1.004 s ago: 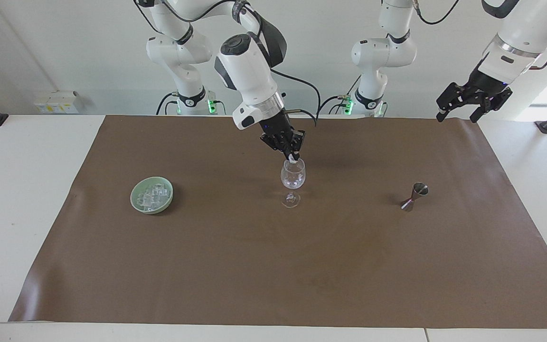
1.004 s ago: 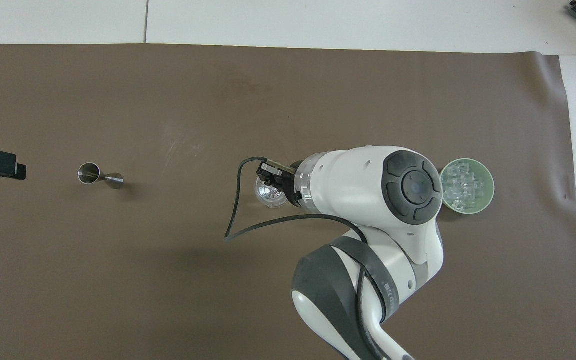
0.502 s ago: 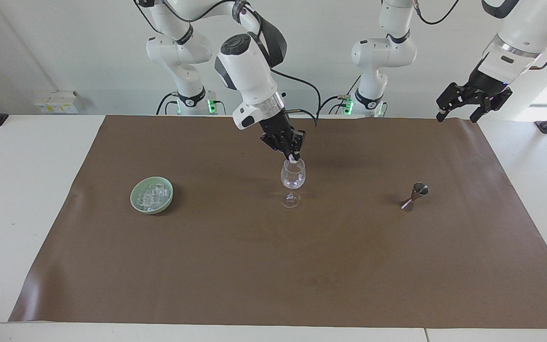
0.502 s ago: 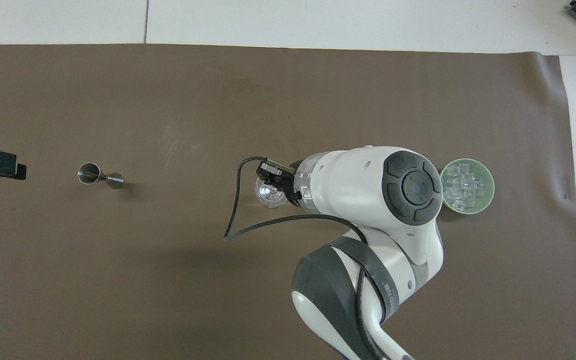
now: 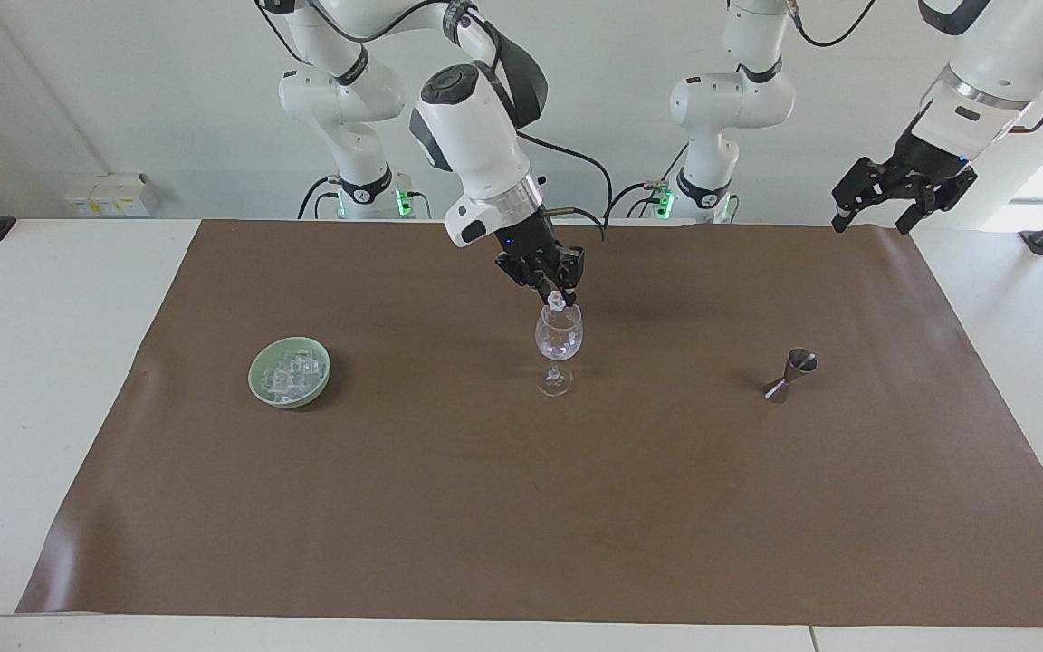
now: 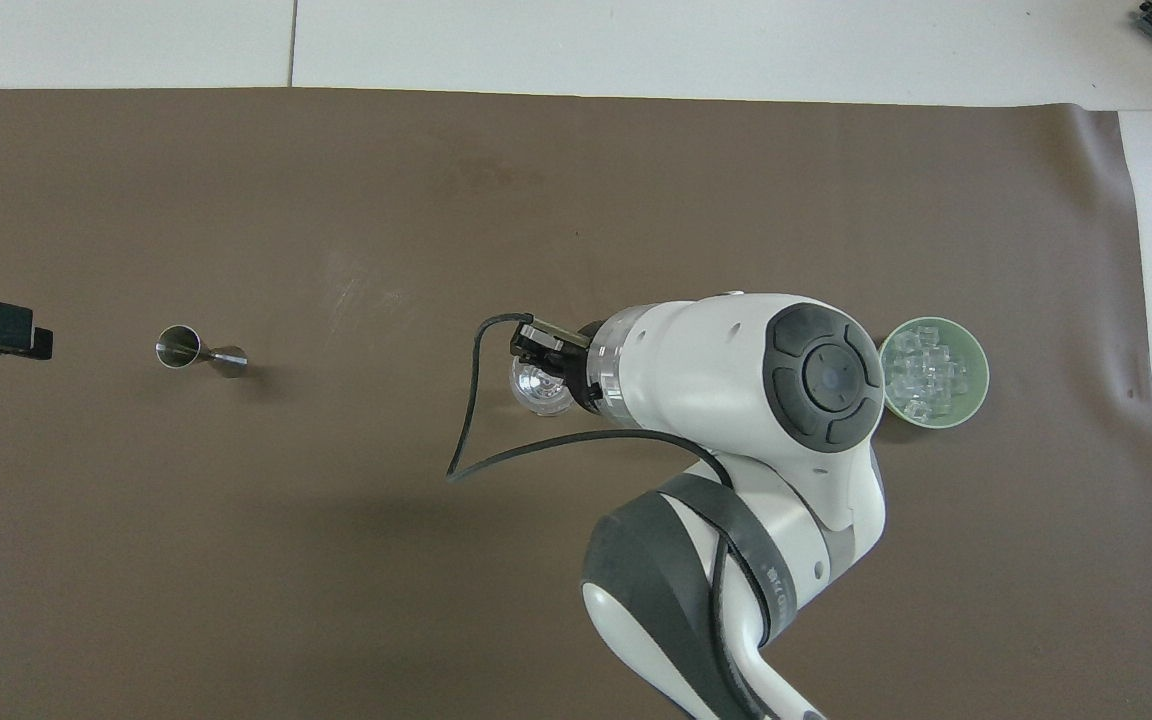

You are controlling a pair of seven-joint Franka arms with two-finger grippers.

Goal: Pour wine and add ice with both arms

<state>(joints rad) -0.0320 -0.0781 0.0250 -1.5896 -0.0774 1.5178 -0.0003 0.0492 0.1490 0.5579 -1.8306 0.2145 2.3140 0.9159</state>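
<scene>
A: Where is the ice?

B: Heaped ice (image 5: 291, 374) in the green bowl (image 5: 261, 378); one cube (image 5: 557, 301) sits at my right gripper (image 5: 559, 294), over the wine glass (image 5: 559, 331).

A: Which step?

B: Dropping ice, I judge. I can't tell whether those fingers grip. Next, let go squarely. My left gripper (image 5: 894, 194) waits wide open.

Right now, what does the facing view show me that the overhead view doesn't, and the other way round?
Only the facing view shows the right gripper just above the wine glass with an ice cube at its fingertips, the glass's stem and foot, and the left gripper open, waiting raised over the left arm's end of the mat.

Only the overhead view looks straight down into the glass's bowl, partly covered by the right arm's wrist.

Both show the green bowl of ice and the metal jigger on the brown mat.
</scene>
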